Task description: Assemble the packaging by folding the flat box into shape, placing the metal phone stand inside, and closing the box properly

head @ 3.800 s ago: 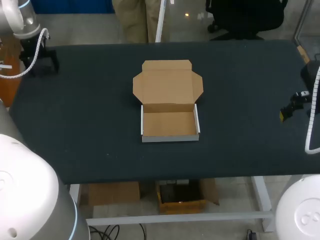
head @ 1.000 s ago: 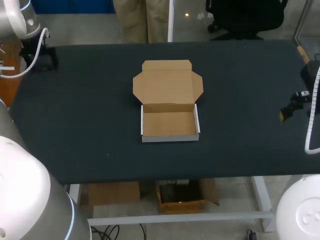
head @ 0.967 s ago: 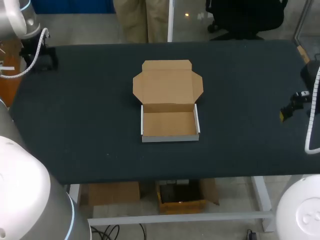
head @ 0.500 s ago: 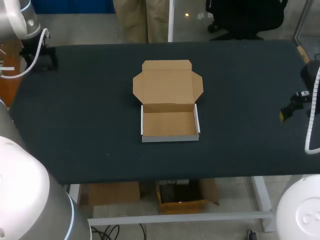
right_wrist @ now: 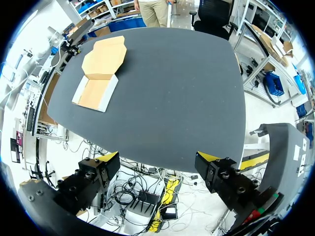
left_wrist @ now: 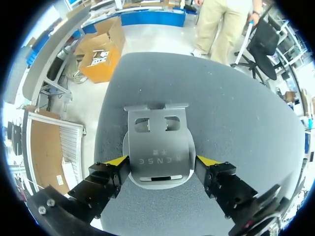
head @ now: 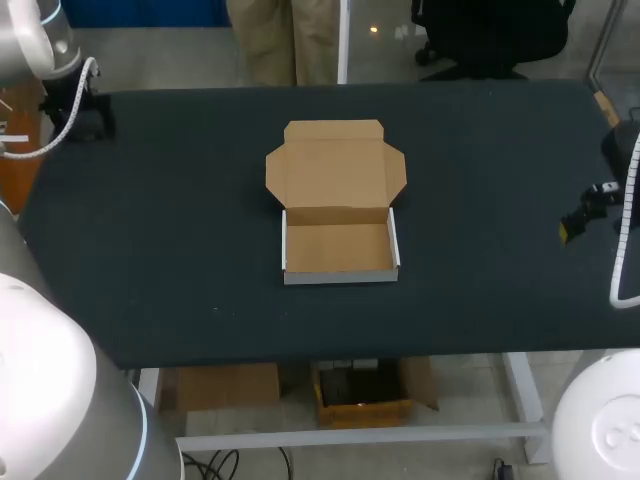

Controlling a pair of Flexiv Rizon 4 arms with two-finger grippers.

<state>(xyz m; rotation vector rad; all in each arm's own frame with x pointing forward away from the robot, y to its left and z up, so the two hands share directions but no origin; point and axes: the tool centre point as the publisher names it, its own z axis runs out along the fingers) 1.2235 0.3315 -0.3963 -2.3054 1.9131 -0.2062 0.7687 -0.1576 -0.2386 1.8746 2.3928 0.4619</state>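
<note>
Metal phone stand (left_wrist: pixel 157 142), at far-left corner of worktop (head: pixel 180 250) & well apart from open box (head: pixel 338 240), is between open jaws of left gripper (left_wrist: pixel 160 160), not yet gripped, right gripper (right_wrist: pixel 157 160) held open, empty; stand judged stiff, slick, heavyish, so base edges are best gripped.

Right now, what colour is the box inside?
Brown cardboard inside the box; clearest in the head view.
</note>
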